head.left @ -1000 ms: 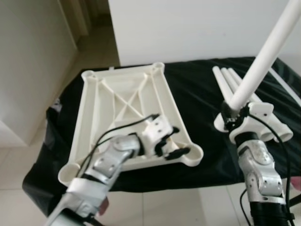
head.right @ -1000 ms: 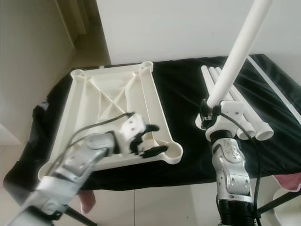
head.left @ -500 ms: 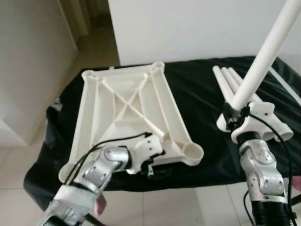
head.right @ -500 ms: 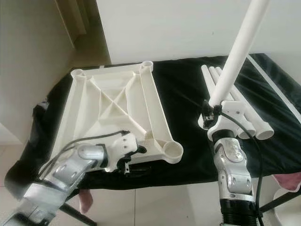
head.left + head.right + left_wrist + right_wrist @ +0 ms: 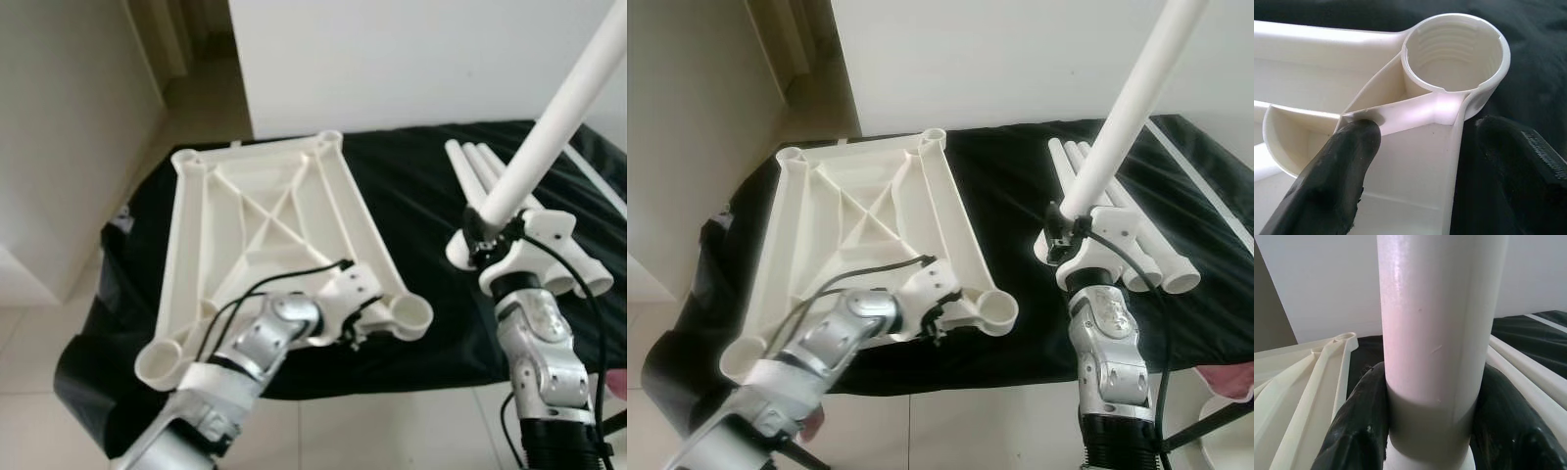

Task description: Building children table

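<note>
Left wrist view showed the left tool (image 5: 1415, 166) spread astride the white plastic tabletop's (image 5: 265, 211) rim near its threaded corner socket (image 5: 1455, 51); the right tool (image 5: 1065, 227), pinching the white tubular leg (image 5: 1127, 117), should lower it squarely into that socket.

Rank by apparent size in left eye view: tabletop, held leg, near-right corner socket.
1. tabletop
2. held leg, upright in the right gripper, nearer the camera so likely flattered
3. corner socket, beside the left gripper

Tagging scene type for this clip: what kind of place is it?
Probably a room in a home: pale tiled floor, plain white wall, and a black cloth-covered table used as an assembly spot for the white tabletop.
</note>
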### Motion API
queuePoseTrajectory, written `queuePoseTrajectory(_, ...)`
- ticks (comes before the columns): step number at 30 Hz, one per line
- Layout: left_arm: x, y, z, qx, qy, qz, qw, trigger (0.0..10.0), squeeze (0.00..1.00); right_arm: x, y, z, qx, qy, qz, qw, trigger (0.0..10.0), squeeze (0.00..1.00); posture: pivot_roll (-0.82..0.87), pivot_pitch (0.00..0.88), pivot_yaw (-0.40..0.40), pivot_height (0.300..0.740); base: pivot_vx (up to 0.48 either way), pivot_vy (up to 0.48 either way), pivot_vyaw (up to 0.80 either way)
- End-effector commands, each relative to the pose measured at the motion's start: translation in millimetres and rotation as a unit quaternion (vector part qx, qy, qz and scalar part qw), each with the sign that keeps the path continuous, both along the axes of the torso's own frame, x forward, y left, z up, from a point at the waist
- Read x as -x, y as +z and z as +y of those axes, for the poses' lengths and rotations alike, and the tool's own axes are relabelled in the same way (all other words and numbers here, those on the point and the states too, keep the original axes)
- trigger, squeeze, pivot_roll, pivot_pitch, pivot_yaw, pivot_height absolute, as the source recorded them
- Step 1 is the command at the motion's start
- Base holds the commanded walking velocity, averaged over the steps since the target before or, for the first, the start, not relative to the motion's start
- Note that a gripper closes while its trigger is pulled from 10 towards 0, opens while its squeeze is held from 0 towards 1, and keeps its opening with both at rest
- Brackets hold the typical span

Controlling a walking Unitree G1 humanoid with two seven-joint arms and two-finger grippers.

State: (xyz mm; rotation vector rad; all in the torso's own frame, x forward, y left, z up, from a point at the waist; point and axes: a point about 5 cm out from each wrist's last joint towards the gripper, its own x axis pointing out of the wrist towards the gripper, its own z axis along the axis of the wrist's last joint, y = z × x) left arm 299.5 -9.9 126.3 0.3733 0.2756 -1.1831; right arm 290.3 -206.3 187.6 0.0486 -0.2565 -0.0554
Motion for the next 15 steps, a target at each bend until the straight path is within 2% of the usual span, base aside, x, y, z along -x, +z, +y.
queuePoseTrajectory(1,-3.4,2,-10.3,-0.009,0.013,-0.015,1.0,10.0,0.0,1.3,3,-2.4,0.002,-0.004,-0.012,1.0,10.0,0.0,-0.04,0.0,0.047,0.74,0.0,0.0,0.0)
queuePoseTrajectory(5,-3.7,4,-21.2,-0.005,0.019,-0.013,1.0,10.0,0.0,1.3,4,-2.7,0.003,-0.004,-0.014,1.0,10.0,0.0,-0.04,0.0,0.05,0.74,0.0,0.0,0.0)
queuePoseTrajectory(7,-2.1,7,-35.9,0.005,0.028,-0.012,1.0,10.0,0.0,2.6,3,-1.6,-0.001,0.006,-0.015,1.0,10.0,0.0,-0.04,0.0,0.055,0.74,0.0,0.0,0.0)
queuePoseTrajectory(10,-1.1,10,-45.5,0.009,0.033,-0.019,0.999,10.0,0.0,3.7,2,-0.7,-0.005,0.014,-0.016,1.0,10.0,0.0,-0.04,0.0,0.056,0.74,0.0,0.0,0.0)
queuePoseTrajectory(15,1.8,20,-52.3,0.019,0.012,-0.037,0.999,10.0,0.0,6.1,1,2.1,-0.013,0.028,-0.021,0.999,10.0,0.0,-0.04,0.0,0.059,0.74,0.0,0.0,0.0)
